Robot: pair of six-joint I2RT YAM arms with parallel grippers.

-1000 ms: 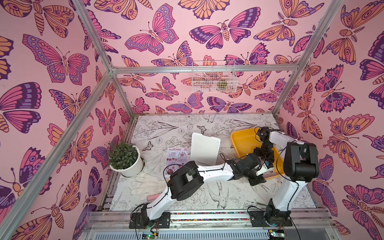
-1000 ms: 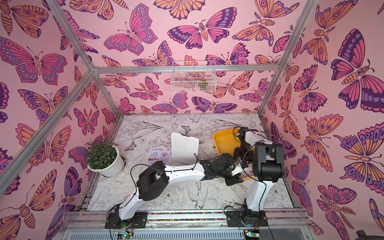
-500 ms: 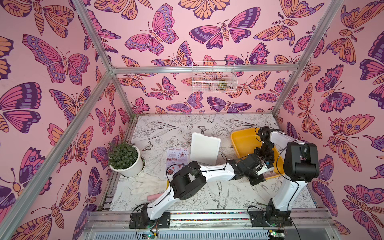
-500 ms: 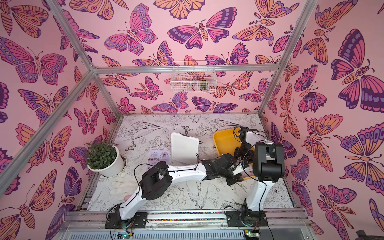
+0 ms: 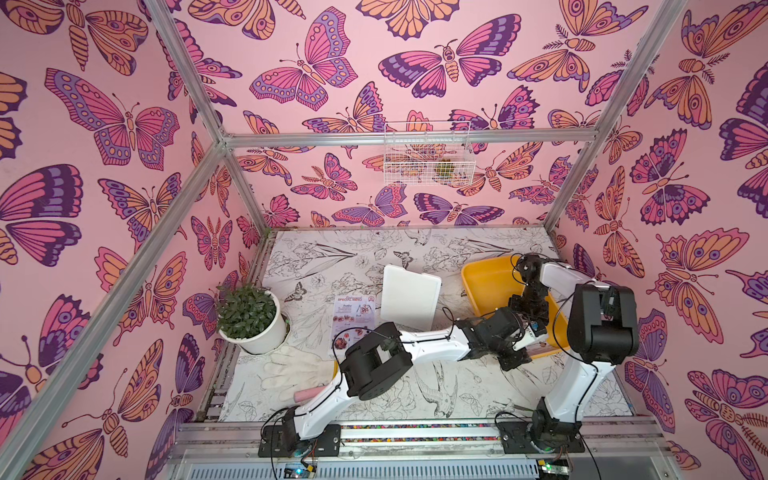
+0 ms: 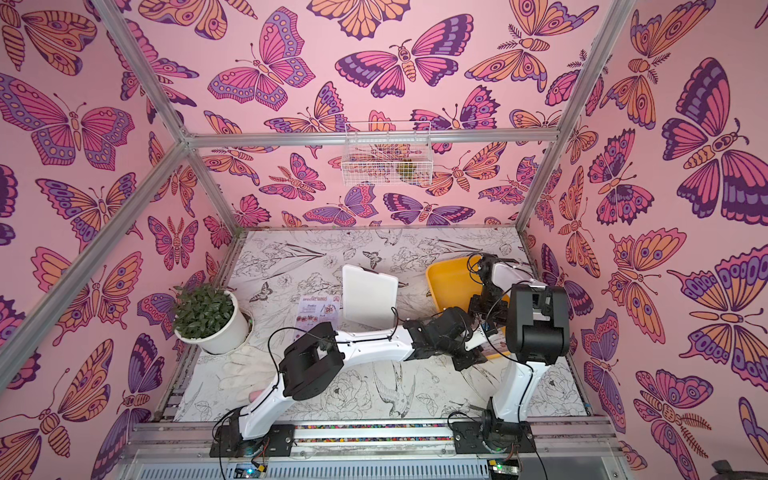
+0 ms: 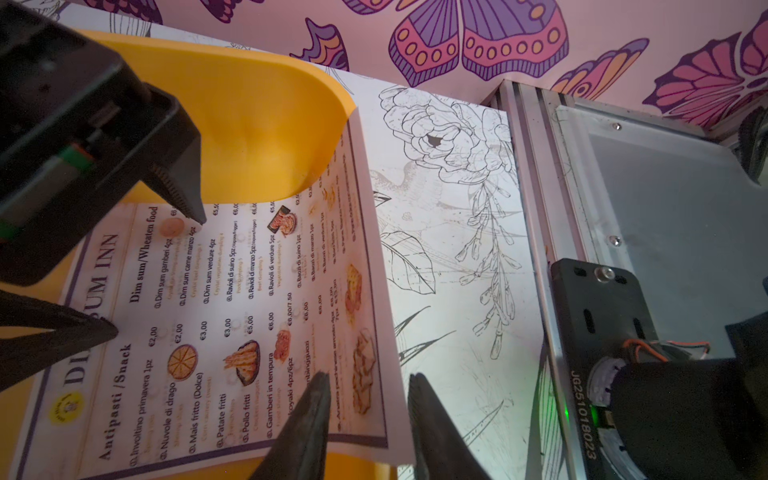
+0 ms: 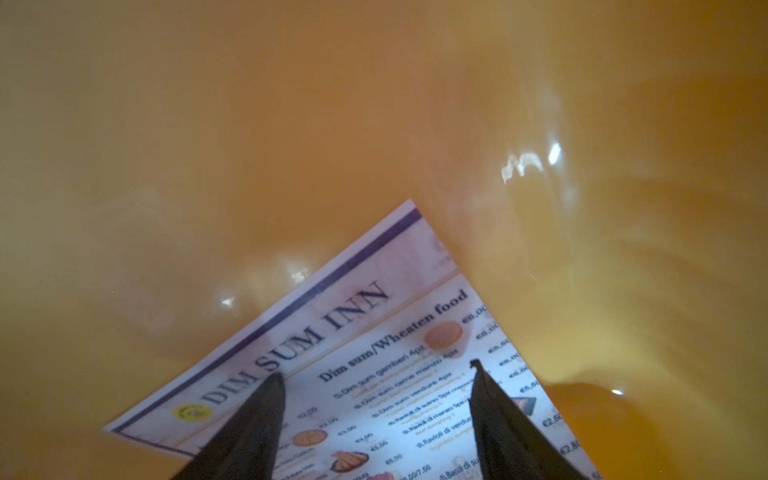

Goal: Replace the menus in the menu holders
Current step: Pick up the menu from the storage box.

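The DIM SUM INN menu [image 7: 249, 311] lies in the tray [image 5: 490, 286], right of the holder [image 5: 409, 299], SPECIAL MENU sheet [image 5: 353, 320] left.

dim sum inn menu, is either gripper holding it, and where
Nothing clamped yet, seemingly. The left gripper straddles, jaws apart, the edge of the DIM SUM INN menu overhanging the yellow tray; the open right gripper touches its heading end.

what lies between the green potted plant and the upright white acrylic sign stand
The pale pink printed menu sheet lies flat there, right beside the white acrylic sign stand; both top views show it.
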